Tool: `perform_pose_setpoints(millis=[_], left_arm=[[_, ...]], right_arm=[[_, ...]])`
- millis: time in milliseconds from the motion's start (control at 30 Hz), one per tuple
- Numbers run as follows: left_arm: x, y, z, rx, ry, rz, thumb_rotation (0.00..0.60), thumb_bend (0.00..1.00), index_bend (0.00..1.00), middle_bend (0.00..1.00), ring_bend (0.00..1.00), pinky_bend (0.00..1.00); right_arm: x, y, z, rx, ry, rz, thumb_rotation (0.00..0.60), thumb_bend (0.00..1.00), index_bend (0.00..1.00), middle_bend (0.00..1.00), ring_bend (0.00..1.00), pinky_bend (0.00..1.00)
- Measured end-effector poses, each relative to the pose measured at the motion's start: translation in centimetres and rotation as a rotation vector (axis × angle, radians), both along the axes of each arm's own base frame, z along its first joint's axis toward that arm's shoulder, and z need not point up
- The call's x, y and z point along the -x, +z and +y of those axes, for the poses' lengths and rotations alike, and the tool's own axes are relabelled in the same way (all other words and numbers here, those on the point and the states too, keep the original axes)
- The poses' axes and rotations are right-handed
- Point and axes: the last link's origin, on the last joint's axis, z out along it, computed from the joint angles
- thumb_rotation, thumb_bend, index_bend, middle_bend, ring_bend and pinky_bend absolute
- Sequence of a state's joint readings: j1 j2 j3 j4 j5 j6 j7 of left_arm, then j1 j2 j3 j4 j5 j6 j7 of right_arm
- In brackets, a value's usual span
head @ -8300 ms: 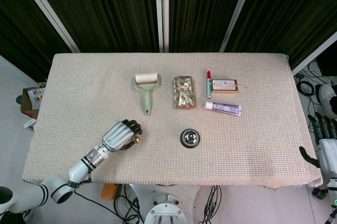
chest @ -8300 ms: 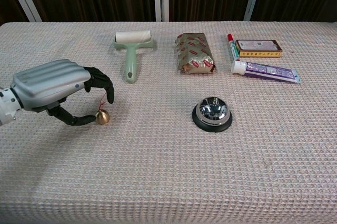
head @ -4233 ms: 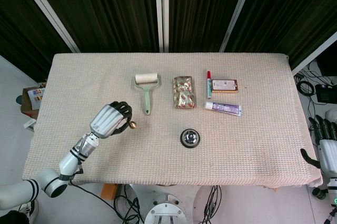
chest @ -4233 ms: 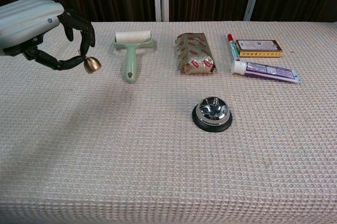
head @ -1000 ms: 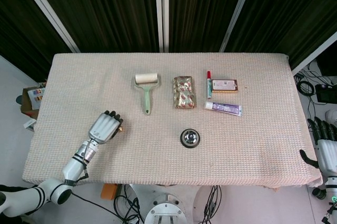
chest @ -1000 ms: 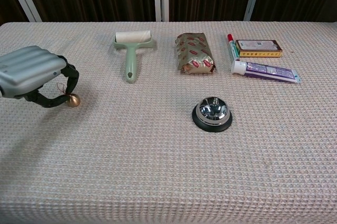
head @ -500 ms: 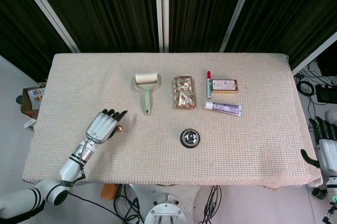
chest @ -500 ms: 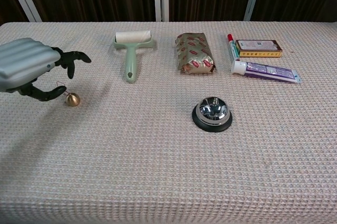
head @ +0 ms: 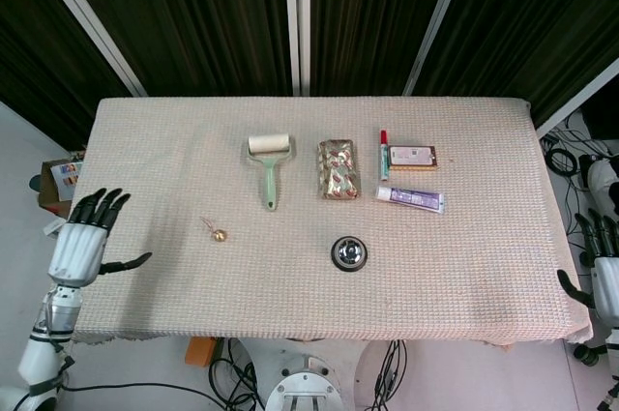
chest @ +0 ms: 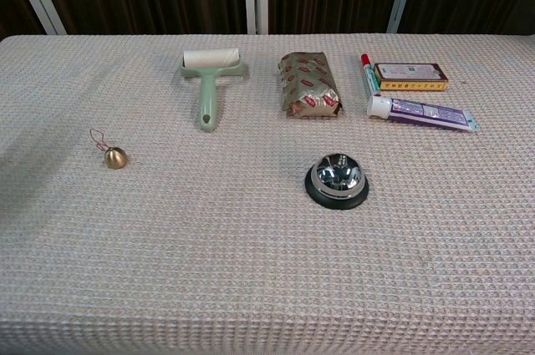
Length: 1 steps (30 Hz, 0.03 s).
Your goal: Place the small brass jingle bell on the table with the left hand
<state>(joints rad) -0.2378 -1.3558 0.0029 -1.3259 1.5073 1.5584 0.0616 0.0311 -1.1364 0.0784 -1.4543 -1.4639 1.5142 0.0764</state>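
left hand: my left hand [head: 85, 237] is hovering over the left edge of the table [head: 155, 155], fingers spread wide apart, thumb sticking out sideways toward the cloth, holding nothing. Only the head view is catching it; it isn't showing in the chest view.

right hand: my right hand [head: 604, 276] is sitting off the right edge of the table, only partly showing at the frame border. Fingers are pointing up and look apart with nothing in them, but so little of it is showing that I honestly can't tell how it's set.

bell: the small brass jingle bell [chest: 114, 157] is lying on the cloth on the left side of the table, well apart from my left hand. Its thin reddish wire loop [chest: 98, 137] is trailing off up and to the left of it. In the head view it's showing as a tiny gold dot [head: 219, 233].

lint roller: a pale green lint roller [chest: 210, 83] is lying further back and to the right of the bell, roll end toward the far side, handle pointing my way.

foil pack: a gold and red foil packet [chest: 309, 85] is sitting just right of the roller.

desk bell: a chrome desk bell [chest: 336, 179] on a black base is standing nearer to me than the foil packet.

far right stuff: a red-capped marker [chest: 368, 74], a flat yellow box [chest: 410, 76] and a purple toothpaste tube [chest: 422, 112] are clustering together, the tube lying in front of the box.
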Motion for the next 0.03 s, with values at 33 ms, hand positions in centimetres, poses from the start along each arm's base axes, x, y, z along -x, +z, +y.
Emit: perform_pose_setpoints(millis=[33], left_arm=[[0.47,0.69,-0.47,-0.005,0.017,-0.003,0.194,0.05,0.12,0.10,0.08,0.16]], right_arm=[[0.07,-0.14,0.04,0.001,0.000,-0.002,0.600,0.18,0.00,0.00,0.00,0.00]])
